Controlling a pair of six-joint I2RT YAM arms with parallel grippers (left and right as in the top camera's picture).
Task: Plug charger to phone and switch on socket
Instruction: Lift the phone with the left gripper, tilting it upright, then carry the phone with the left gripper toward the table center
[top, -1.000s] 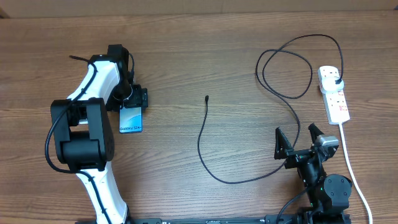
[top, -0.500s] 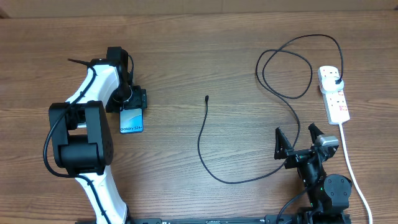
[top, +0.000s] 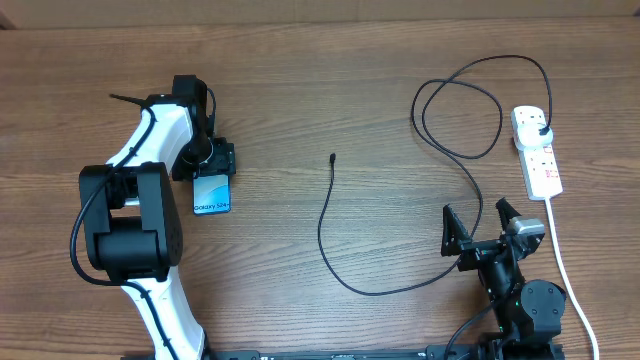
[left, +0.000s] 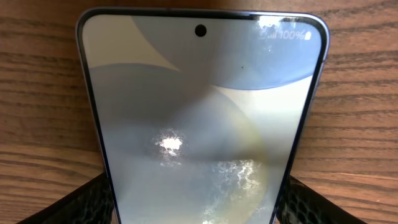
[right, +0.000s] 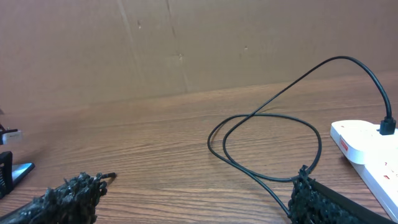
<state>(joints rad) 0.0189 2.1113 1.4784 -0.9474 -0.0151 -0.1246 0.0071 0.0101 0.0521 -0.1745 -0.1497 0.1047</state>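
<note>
Black charger (top: 320, 228), white socket (top: 538, 155), one each — phone (top: 211, 192) seemingly gripped by left tool (top: 211, 167), right tool (top: 480, 222) agape.

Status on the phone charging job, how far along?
Done: charger's plug sits in the socket. In hand: left gripper clamps the phone. Left: connector tip lies loose mid-table, not in the phone; right gripper open, empty; whether the socket is on is unreadable.

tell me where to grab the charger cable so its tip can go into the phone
Grip the charger just behind its connector tip, coming straight down with the open right claw straddling the cable. It lies flat, and that end stretch runs nearly straight, so the tip would stick out free.
</note>
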